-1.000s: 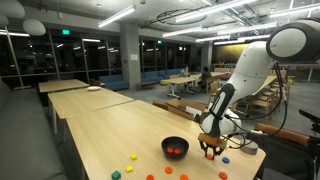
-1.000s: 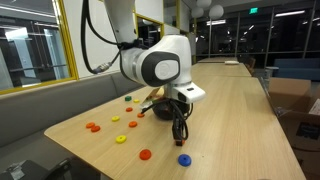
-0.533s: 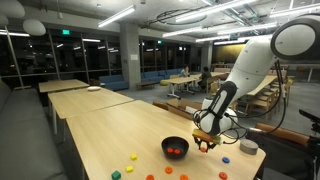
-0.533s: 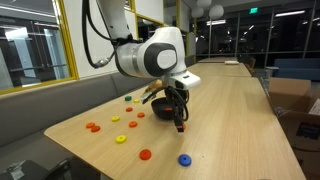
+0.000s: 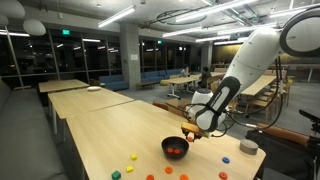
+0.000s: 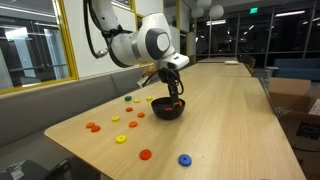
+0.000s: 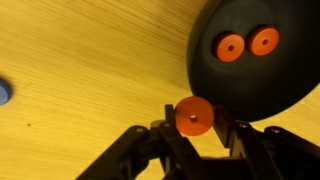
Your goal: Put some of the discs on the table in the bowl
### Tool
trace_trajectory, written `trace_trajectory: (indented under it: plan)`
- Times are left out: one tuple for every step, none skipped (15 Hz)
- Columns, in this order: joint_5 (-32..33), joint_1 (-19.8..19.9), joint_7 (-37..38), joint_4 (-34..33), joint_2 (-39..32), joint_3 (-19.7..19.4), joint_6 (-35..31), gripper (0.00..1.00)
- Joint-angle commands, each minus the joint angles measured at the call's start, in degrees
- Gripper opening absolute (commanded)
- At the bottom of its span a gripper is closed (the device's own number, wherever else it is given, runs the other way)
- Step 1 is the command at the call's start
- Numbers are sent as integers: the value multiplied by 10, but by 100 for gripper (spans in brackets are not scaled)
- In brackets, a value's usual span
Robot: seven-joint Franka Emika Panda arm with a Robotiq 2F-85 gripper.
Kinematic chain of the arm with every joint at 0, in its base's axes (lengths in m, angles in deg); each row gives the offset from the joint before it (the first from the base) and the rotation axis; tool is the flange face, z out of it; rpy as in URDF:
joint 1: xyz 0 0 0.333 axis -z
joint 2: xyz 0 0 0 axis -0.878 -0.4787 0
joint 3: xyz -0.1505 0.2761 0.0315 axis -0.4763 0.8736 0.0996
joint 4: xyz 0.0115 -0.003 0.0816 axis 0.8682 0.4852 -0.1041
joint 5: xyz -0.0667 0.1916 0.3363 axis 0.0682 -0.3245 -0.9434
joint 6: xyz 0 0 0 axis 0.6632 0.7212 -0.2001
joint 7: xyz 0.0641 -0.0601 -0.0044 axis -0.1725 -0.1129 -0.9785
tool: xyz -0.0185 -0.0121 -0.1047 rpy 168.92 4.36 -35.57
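I have two orange discs [image 7: 231, 47] in the bowl [image 7: 255, 88]. My gripper [image 7: 195, 124] is clamped on a third disc [image 7: 194, 115] at the rim, and others are scattered on the table [image 6: 230, 110].

Table [image 7: 80, 60]: pale wood, fine grain visible, matt finish. Bowl [image 7: 290, 95]: black, smooth, slight gloss. Discs [image 7: 231, 47]: smooth orange plastic, matt.

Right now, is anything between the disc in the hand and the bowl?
Nothing visible. The hand grips an orange disc at the rim of the bowl; inside lie only two orange discs, with room left.
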Motion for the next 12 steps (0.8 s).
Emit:
trace_trajectory:
  plan:
    - [19, -8, 20, -18, 2, 10, -31, 18]
    - [6, -18, 12, -20, 1, 7, -36, 18]
    - [-1, -11, 7, -23, 1, 19, -42, 18]
    - [-6, -7, 3, -24, 1, 27, -45, 18]
    - [-13, 1, -3, -25, 1, 40, -48, 18]
    - [-16, 4, -4, -26, 1, 46, -50, 18]
    - [-22, 10, -6, -26, 2, 56, -48, 32]
    - [-25, 13, -6, -27, 2, 60, -46, 67]
    - [-27, 15, -5, -26, 3, 62, -44, 69]
    - [-28, 16, -5, -25, 3, 63, -42, 75]
    - [-26, 17, -4, -25, 5, 61, -32, 82]
    - [-24, 19, -3, -24, 6, 59, -28, 91]
